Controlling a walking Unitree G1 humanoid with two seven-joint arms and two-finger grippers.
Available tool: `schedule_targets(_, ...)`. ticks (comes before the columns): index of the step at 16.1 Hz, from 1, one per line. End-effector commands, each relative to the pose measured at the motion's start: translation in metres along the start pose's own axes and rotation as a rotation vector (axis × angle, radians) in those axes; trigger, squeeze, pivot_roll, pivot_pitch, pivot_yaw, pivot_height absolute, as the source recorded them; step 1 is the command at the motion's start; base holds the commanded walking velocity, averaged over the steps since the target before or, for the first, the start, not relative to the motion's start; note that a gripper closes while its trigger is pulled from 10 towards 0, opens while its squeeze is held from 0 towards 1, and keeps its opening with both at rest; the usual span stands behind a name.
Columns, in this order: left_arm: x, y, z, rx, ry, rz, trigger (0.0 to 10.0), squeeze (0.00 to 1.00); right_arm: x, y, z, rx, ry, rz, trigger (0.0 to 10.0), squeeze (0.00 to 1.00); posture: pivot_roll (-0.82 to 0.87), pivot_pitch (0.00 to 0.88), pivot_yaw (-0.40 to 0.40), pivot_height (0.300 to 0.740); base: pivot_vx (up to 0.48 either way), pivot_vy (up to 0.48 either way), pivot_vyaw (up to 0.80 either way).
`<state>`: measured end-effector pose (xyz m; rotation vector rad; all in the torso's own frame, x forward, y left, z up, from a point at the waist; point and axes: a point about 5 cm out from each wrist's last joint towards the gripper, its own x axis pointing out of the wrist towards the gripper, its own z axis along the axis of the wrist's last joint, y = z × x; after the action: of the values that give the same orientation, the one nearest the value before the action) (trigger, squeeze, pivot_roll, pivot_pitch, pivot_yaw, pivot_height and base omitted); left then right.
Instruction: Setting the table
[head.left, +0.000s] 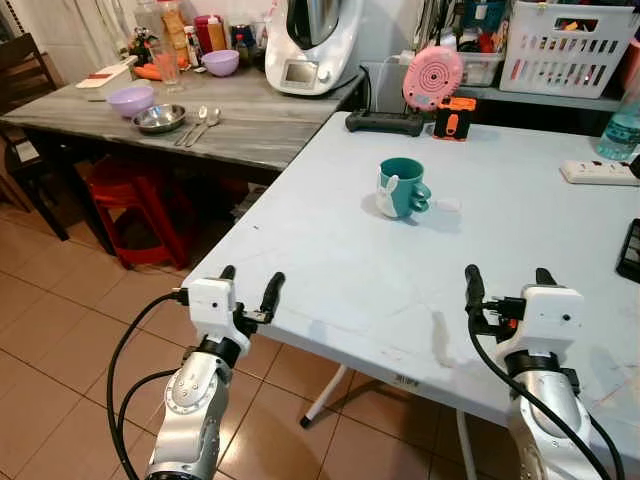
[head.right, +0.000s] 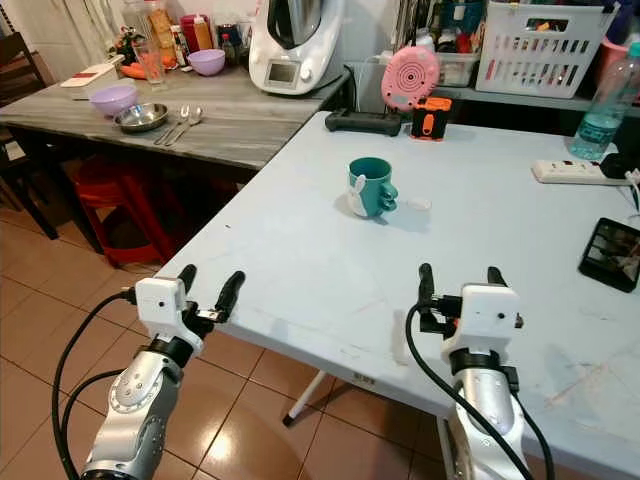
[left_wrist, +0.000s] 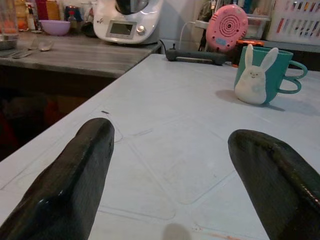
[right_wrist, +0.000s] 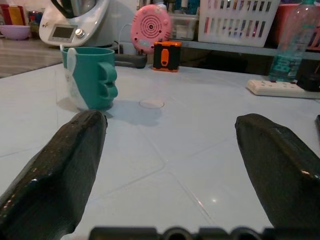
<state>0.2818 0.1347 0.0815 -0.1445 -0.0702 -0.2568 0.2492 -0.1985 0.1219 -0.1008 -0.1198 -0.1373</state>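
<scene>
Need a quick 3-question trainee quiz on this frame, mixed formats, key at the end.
1. True or false: the left gripper holds the teal mug.
2. Multiple choice: the two spoons lie on A) the white table, B) the grey wooden table, C) the floor.
3. Fill in: on the grey wooden table, the metal bowl sits next to a ____ bowl.

Key:
1. False. Both it and the right gripper are open and empty at the near edge of the white table; the mug stands apart, further in.
2. B
3. purple
</scene>
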Motion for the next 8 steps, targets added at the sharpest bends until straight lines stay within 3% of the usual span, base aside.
schedule_targets(1,-0.0021,0.0034,0.0012,0.006,0.002,-0.013,10.0,0.0,0.0017,0.0048,0.0023,0.008,-0.005,0.014,10.0,0.0,-0.15,0.0,0.084,0.74,0.386,0.0,0.0)
schedule_targets(8,0.0004,-0.0031,-0.0003,-0.01,0.012,-0.068,10.0,0.0,0.0033,0.0086,0.0004,0.009,0.002,0.026,10.0,0.0,-0.16,0.0,0.097,0.74,0.408,0.0,0.0)
